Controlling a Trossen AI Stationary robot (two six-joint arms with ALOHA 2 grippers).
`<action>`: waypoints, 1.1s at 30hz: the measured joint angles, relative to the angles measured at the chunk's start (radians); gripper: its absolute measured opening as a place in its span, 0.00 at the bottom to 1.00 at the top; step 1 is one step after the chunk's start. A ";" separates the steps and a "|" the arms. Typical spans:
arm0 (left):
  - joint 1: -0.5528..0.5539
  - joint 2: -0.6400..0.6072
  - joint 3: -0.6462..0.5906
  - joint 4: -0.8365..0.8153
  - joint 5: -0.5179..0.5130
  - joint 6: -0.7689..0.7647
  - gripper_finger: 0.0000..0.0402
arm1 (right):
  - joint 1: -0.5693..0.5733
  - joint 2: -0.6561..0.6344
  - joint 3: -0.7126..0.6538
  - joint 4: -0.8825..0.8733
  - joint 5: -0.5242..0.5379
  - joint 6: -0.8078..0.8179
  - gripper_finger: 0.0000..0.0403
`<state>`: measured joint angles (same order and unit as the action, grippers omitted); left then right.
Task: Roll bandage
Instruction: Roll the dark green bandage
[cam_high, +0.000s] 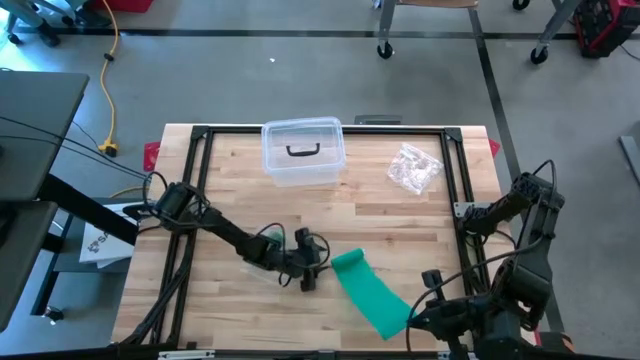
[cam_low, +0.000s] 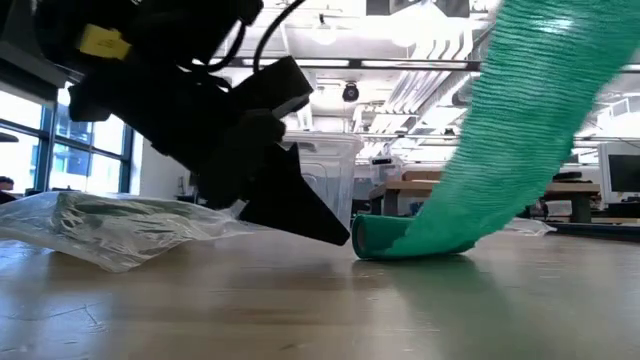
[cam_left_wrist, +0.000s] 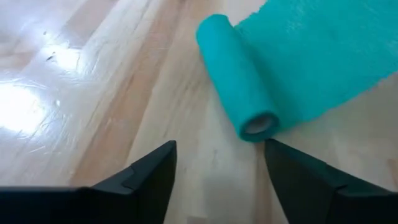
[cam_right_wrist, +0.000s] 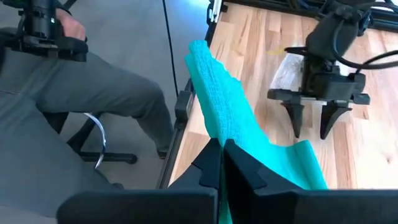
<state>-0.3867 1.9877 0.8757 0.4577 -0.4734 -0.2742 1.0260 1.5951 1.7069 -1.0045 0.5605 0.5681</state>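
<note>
Two arms are working over the wooden table (cam_high: 230, 300). The left arm is stretching low across the boards from the left edge, its left gripper (cam_high: 309, 275) tipping down toward the surface with both fingers spread wide and holding nothing. Just beyond those fingertips the green bandage (cam_left_wrist: 292, 68) is lying — its rolled end (cam_left_wrist: 239, 81) resting flat on the wood, close to the fingers but not between them. The right arm is folding back at the table's near right corner, and the right gripper (cam_right_wrist: 222, 163) is pinching the loose end of the strip between closed fingers — lifting it so the cloth is sloping down to the roll.
</note>
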 joint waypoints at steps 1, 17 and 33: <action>0.007 0.000 0.000 0.002 0.013 -0.001 0.56 | 0.000 0.000 0.000 0.000 0.001 0.004 0.00; 0.042 0.001 0.000 0.059 0.089 0.016 0.47 | 0.002 0.000 -0.001 0.003 0.019 0.002 0.00; 0.054 0.050 0.043 0.055 0.070 0.064 0.47 | 0.008 0.000 -0.002 0.007 0.023 0.000 0.00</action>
<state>-0.3323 2.0373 0.9188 0.5123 -0.4030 -0.2106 1.0336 1.5955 1.7050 -0.9974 0.5837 0.5679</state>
